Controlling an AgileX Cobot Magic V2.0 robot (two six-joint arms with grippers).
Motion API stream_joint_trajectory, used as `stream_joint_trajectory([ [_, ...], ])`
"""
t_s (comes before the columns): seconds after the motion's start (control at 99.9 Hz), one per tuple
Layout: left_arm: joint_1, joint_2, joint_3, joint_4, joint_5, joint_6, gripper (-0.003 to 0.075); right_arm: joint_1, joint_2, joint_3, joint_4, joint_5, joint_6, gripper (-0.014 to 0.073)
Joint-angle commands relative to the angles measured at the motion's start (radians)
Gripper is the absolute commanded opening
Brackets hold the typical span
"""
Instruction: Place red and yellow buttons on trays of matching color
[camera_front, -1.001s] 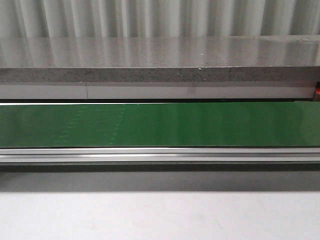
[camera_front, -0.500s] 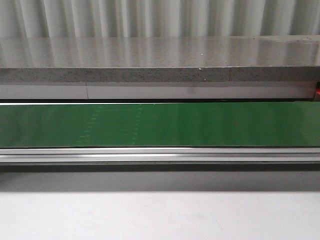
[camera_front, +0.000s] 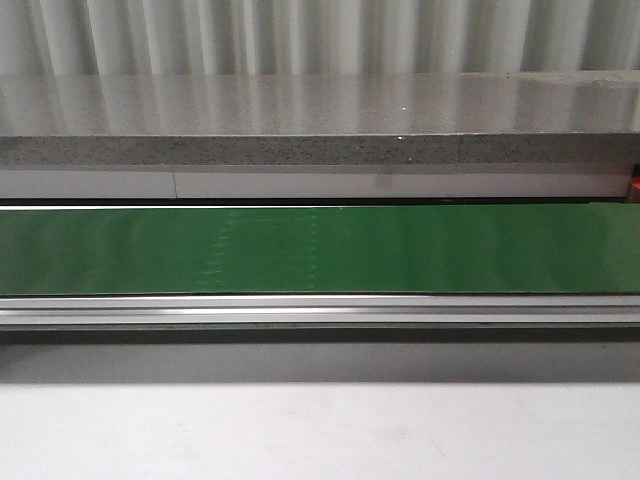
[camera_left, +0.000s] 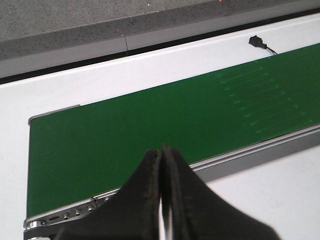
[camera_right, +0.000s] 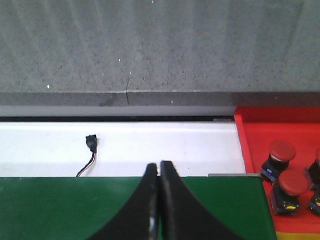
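No button lies on the green belt (camera_front: 320, 250) in the front view, and neither gripper shows there. My left gripper (camera_left: 161, 150) is shut and empty, hanging over the near rail at the belt's (camera_left: 125, 130) left end. My right gripper (camera_right: 159, 164) is shut on nothing, above the belt's far edge near its right end. Right of that end sits the red tray (camera_right: 260, 125) holding red buttons (camera_right: 282, 150) (camera_right: 293, 184), with a third cut off by the frame edge. A yellow strip (camera_right: 297, 236), maybe the yellow tray's rim, borders it. No yellow button shows.
A grey speckled ledge (camera_front: 320, 150) runs behind the belt. A small black sensor with a cable (camera_right: 91, 142) sits on the white strip beyond the belt, also seen as the sensor (camera_left: 256, 41) from the left wrist. An aluminium rail (camera_front: 320, 310) edges the belt's near side.
Faint stitch marks on the belt have shifted to the right in the front view. Nothing else has moved.
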Motion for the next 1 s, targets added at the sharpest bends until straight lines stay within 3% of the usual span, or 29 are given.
stream_joint_trajectory([
  [0.0, -0.008, 0.004, -0.025, -0.023, -0.067, -0.002, -0.002, 0.001, -0.073, 0.053, -0.009, -0.172, -0.008, -0.0068],
  [0.21, -0.008, 0.004, -0.025, -0.023, -0.067, -0.002, -0.002, 0.033, -0.249, 0.27, -0.009, -0.314, -0.008, -0.0068],
  [0.46, -0.008, 0.004, -0.025, -0.023, -0.067, -0.002, -0.002, 0.064, -0.419, 0.544, 0.004, -0.596, 0.0, -0.0068],
  [0.67, -0.008, 0.004, -0.025, -0.023, -0.067, -0.002, -0.002, 0.04, -0.51, 0.661, -0.002, -0.582, 0.01, -0.0068],
  [0.871, -0.008, 0.004, -0.025, -0.023, -0.067, -0.002, -0.002, -0.037, -0.614, 0.724, -0.206, -0.537, 0.204, -0.0068],
  [0.991, -0.008, 0.004, -0.025, -0.023, -0.067, -0.002, -0.002, -0.041, -0.681, 0.775, -0.218, -0.519, 0.212, -0.0068],
])
